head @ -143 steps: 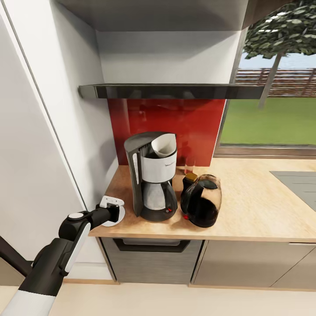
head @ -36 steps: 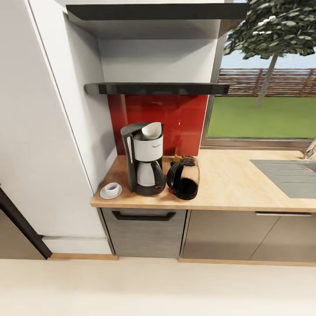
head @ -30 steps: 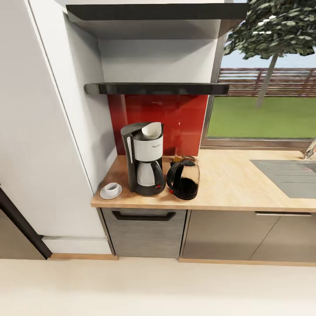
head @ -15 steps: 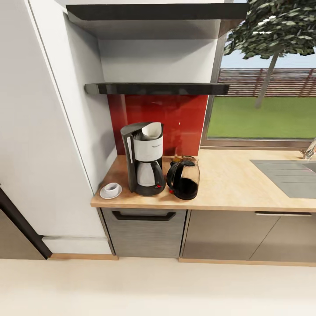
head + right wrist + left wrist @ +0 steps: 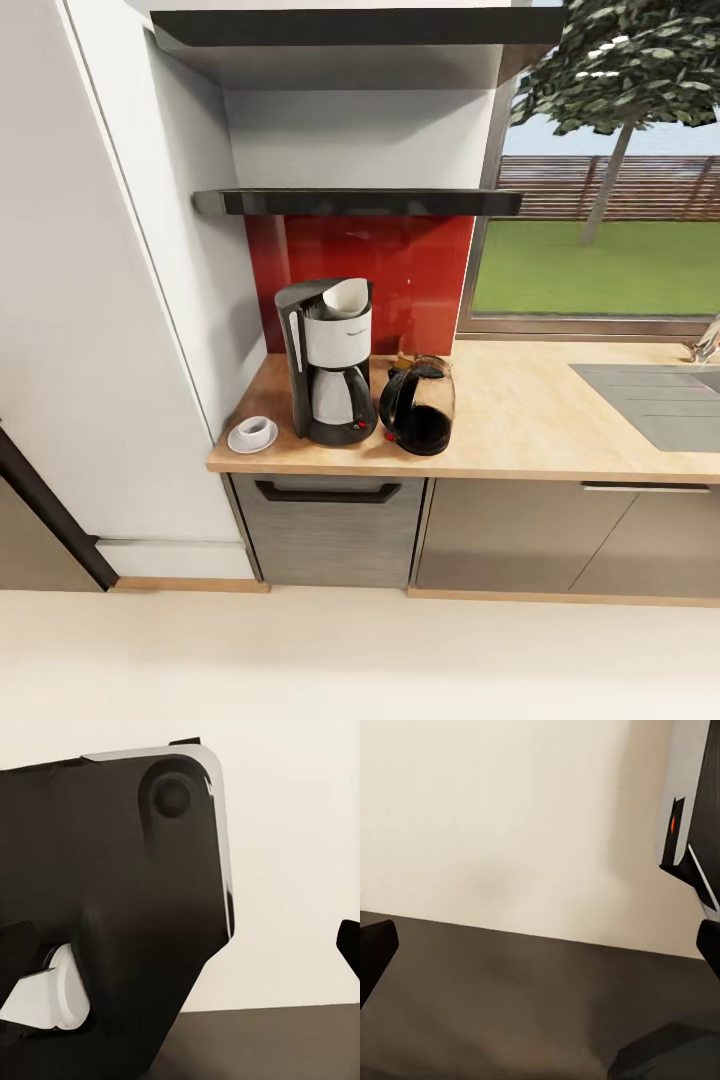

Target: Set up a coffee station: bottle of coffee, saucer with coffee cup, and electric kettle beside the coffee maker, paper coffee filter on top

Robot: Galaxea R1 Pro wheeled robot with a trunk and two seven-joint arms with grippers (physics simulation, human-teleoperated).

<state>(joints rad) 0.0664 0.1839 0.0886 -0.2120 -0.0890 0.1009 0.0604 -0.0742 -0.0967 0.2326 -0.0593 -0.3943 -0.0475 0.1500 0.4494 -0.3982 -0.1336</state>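
Now, both end effectors spread open, coffee cup (image 5: 255, 430) on saucer (image 5: 238, 441) beside coffee maker (image 5: 328, 362)

cup (image 5: 256, 430) on saucer (image 5: 236, 442) – left of coffee maker (image 5: 327, 361), kettle (image 5: 419, 405) right

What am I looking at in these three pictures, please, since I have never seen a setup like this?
These are simulator renders from a wheeled robot with two arms. The large picture comes from its head camera, facing a light wooden countertop. On it stand a black-and-white coffee maker with a white paper filter on top, a dark rounded electric kettle beside it, and a small white cup on a white saucer. The two other pictures come from cameras near each arm's pincer; they show dark robot parts and pale floor, with nothing held.
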